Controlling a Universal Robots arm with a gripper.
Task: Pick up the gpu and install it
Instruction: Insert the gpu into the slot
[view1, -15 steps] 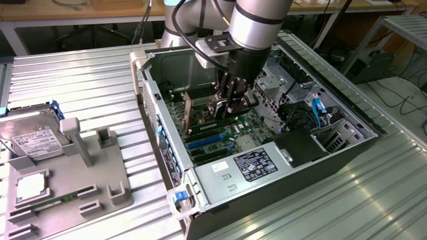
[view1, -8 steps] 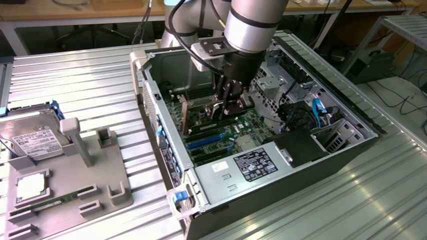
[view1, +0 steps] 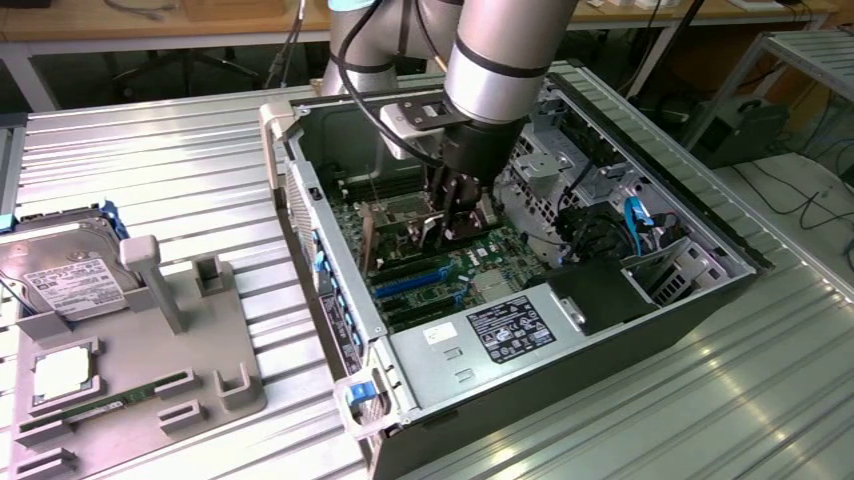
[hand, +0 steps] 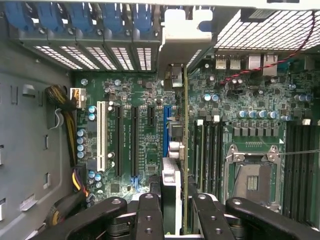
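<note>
In the exterior view, your arm (view1: 501, 50) reached down into the open case (view1: 288, 150), which lay on its side on the ribbed desk (view1: 160, 170). The claw (view1: 447, 225) hung low over the motherboard (view1: 461, 272), clenched on the gpu (view1: 398, 222). The card stood on edge near the case wall on the exterior view's left. Nearer the camera, the power supply (view1: 514, 330) showed its label. On the desk to the exterior view's left of the case sat a grey tray (view1: 187, 370). It carried a hard drive (view1: 60, 280), a square chip (view1: 60, 372) and a memory stick (view1: 100, 408), all well apart from the claw. In the wrist view, you looked along the gpu (hand: 175, 145) edge-on. Its thin green board ran straight away from the claw (hand: 177, 220), and the black fingers (hand: 149, 215) pressed on either face. The silver bracket (hand: 182, 40) at the card's far end met the case's rear wall, beside the row of blue latches (hand: 107, 17). The card stood upright over the motherboard (hand: 130, 95), just beside a blue slot (hand: 166, 130), between that slot and the memory slots (hand: 210, 150). A white slot (hand: 105, 135) lay further off on one side, and the processor socket (hand: 252, 180) on the other. You could not tell whether the card's edge was fully home in its slot.
</note>
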